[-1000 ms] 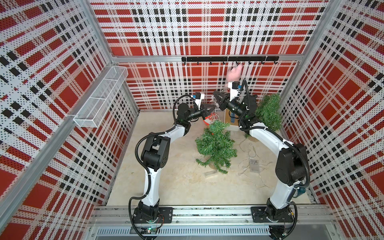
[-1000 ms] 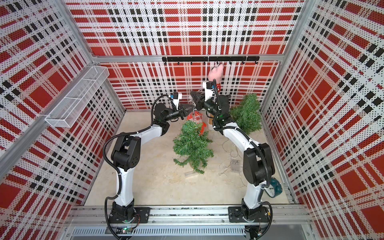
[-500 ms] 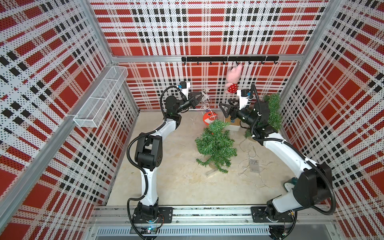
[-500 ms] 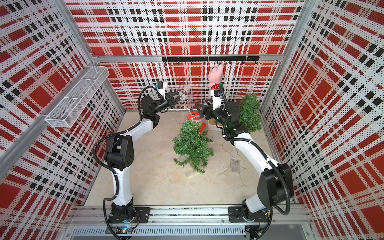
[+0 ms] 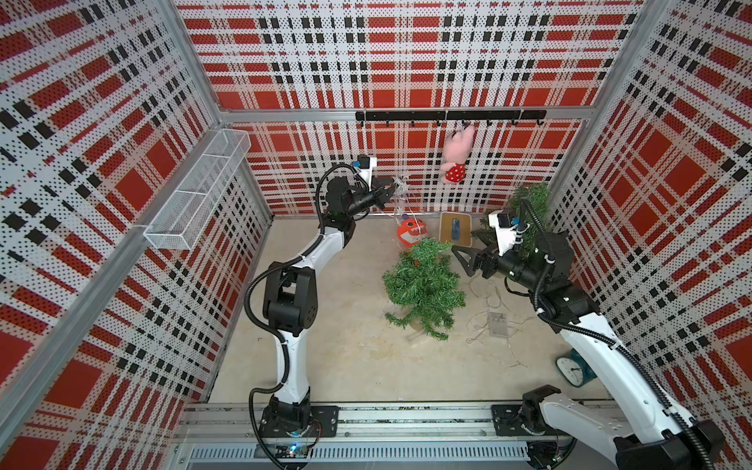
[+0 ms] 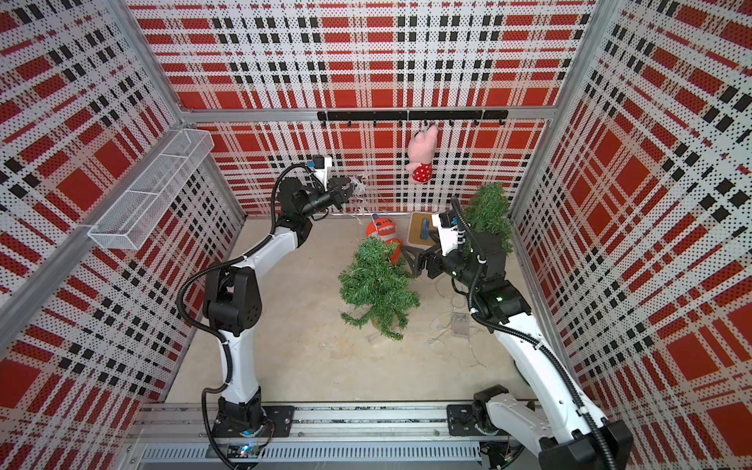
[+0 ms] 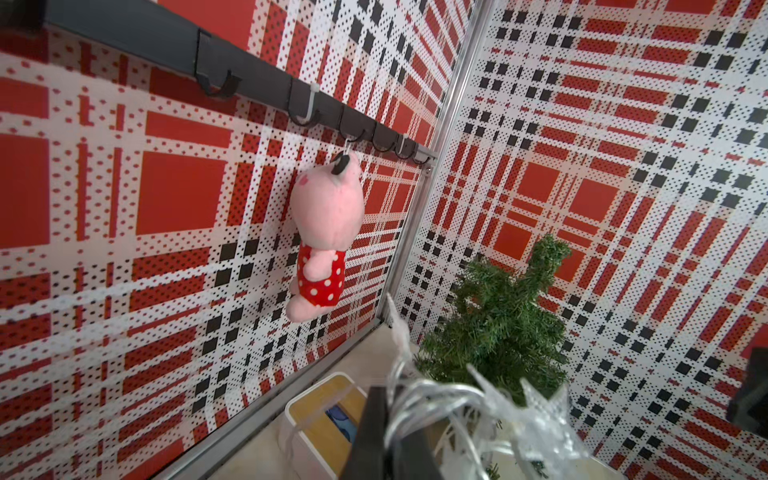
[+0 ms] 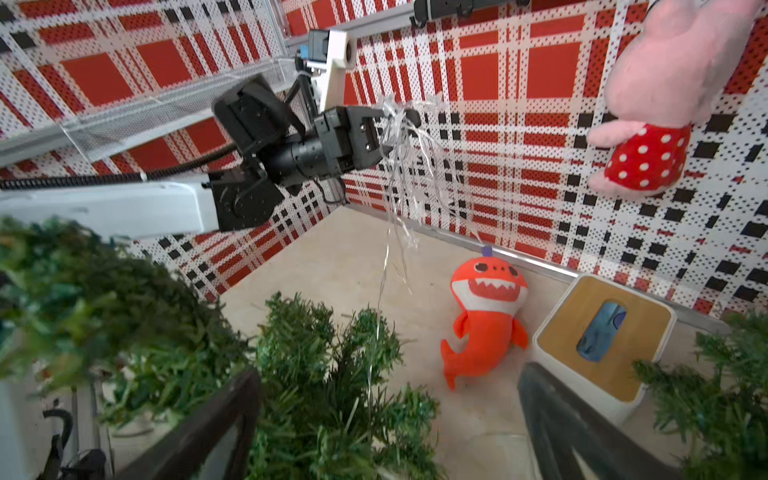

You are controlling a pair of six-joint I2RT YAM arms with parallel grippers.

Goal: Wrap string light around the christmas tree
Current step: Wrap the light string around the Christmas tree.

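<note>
Left pincer (image 5: 390,190), upper centre in both top views, clamped shut on the bunched string light (image 5: 401,188). One strand hangs down to the top of the tree (image 5: 423,285) at frame centre. Right pincer (image 5: 462,259) just right of the tree, jaws spread wide, empty. Battery box (image 5: 497,324) on the surface (image 5: 346,325), lower right of the tree.

Floor (image 5: 346,325): christmas tree (image 5: 423,285), shark plush (image 5: 409,232), box (image 5: 447,228), clock (image 5: 571,371).
</note>
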